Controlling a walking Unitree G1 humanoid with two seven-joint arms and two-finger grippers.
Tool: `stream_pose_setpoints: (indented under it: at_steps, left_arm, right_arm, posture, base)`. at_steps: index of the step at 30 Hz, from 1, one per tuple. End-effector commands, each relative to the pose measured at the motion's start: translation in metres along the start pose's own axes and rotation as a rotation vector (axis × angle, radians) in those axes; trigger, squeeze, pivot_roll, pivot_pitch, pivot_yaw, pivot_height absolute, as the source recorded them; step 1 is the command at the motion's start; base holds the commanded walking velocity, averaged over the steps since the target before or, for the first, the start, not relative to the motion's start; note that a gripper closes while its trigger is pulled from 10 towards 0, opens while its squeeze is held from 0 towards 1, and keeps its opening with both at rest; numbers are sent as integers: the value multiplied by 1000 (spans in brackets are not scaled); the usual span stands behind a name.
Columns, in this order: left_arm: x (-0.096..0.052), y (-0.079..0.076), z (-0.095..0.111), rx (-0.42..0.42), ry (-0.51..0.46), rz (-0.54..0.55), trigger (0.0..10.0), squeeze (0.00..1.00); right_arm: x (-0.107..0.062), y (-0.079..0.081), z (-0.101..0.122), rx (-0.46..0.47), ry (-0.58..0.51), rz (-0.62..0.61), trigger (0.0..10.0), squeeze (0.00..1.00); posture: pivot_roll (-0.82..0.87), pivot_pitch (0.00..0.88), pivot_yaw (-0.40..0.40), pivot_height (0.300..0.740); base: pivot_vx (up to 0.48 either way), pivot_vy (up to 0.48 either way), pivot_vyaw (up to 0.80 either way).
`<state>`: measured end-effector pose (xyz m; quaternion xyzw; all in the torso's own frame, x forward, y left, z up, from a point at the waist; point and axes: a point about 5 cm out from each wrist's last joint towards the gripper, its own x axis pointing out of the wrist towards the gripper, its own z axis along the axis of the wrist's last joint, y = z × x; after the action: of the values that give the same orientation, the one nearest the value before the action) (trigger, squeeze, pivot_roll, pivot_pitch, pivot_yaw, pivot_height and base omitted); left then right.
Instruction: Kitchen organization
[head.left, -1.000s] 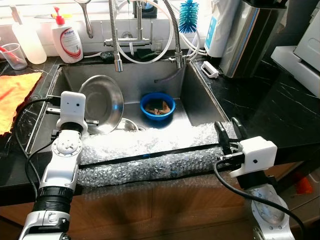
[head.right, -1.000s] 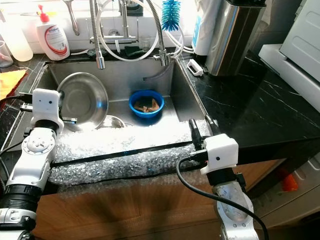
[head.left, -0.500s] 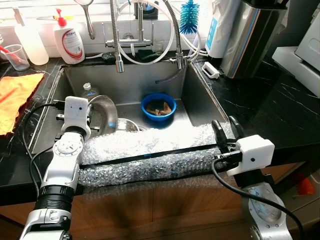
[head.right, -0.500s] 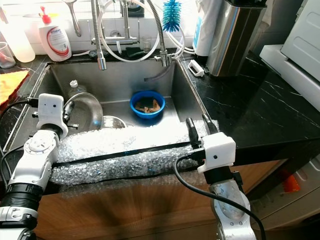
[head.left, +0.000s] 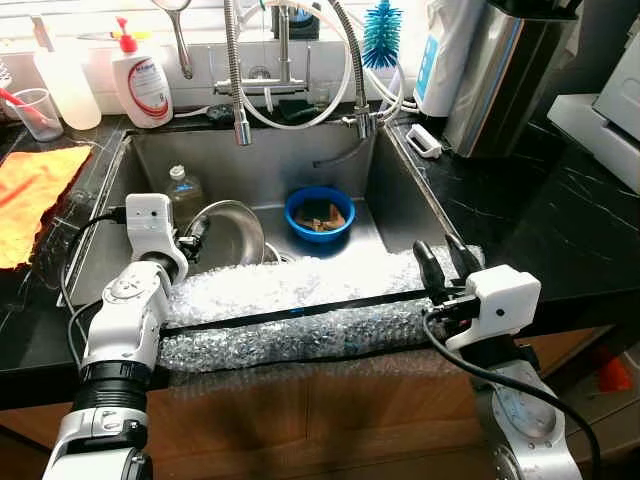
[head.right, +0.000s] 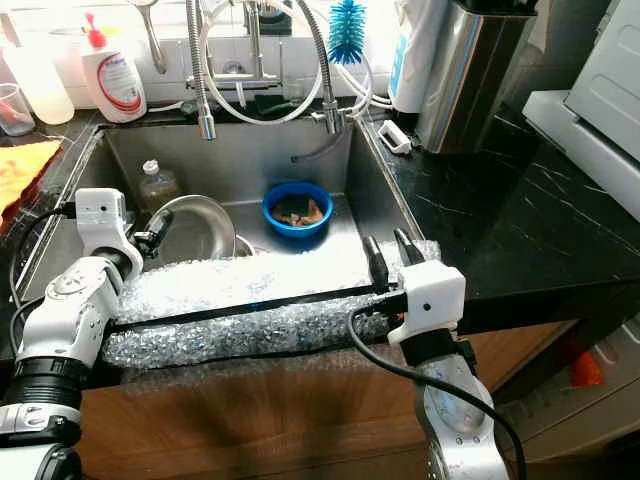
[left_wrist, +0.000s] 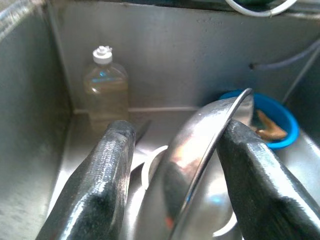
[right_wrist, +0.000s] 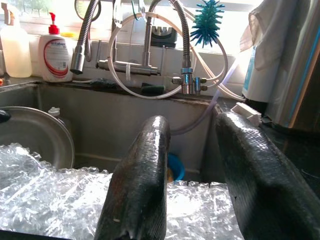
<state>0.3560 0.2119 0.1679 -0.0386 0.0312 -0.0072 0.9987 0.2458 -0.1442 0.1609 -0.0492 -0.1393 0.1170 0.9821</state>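
Note:
A steel bowl (head.left: 228, 230) sits tilted in the left half of the sink (head.left: 400, 200). My left gripper (head.left: 192, 232) is at its near-left rim. In the left wrist view the fingers (left_wrist: 107, 165) stand open with the bowl's rim (left_wrist: 210, 140) between them, close against one finger. A small bottle (head.left: 181, 187) stands in the far left corner of the sink. A blue bowl (head.left: 318, 213) with scraps lies mid-sink. My right gripper (head.left: 441, 258) is open over the right end of the bubble wrap (head.left: 300, 300) and holds nothing.
Bubble wrap covers the sink's front edge. Two spring faucets (head.left: 238, 95) hang over the basin. A soap dispenser (head.left: 141, 75), a clear bottle and a cup (head.left: 32, 110) stand at the back left, above an orange cloth (head.left: 30, 185). A steel canister (head.left: 500, 75) stands at the back right.
The steel bowl has tipped down from nearly upright and slid right with my left gripper, uncovering the bottle behind it. The right gripper has barely shifted.

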Motion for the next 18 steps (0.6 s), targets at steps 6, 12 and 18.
stream_pose_setpoints:
  at_steps: [6,12,18]
  left_arm:
    - [1,-12,-1,-135,66,-77,10000,0]
    - [1,-15,-2,-219,103,-117,10000,0]
    - [0,-21,-1,-314,119,-160,10000,0]
  right_arm:
    - [2,-1,2,70,8,-17,10000,0]
    - [3,1,1,84,10,1,10000,0]
    - [6,1,4,106,2,-2,10000,0]
  posture:
    - [30,61,1,740]
    - [32,64,2,740]
    - [30,63,-1,740]
  base:
    - [0,0,0]
    - [0,0,0]
    - [0,0,0]
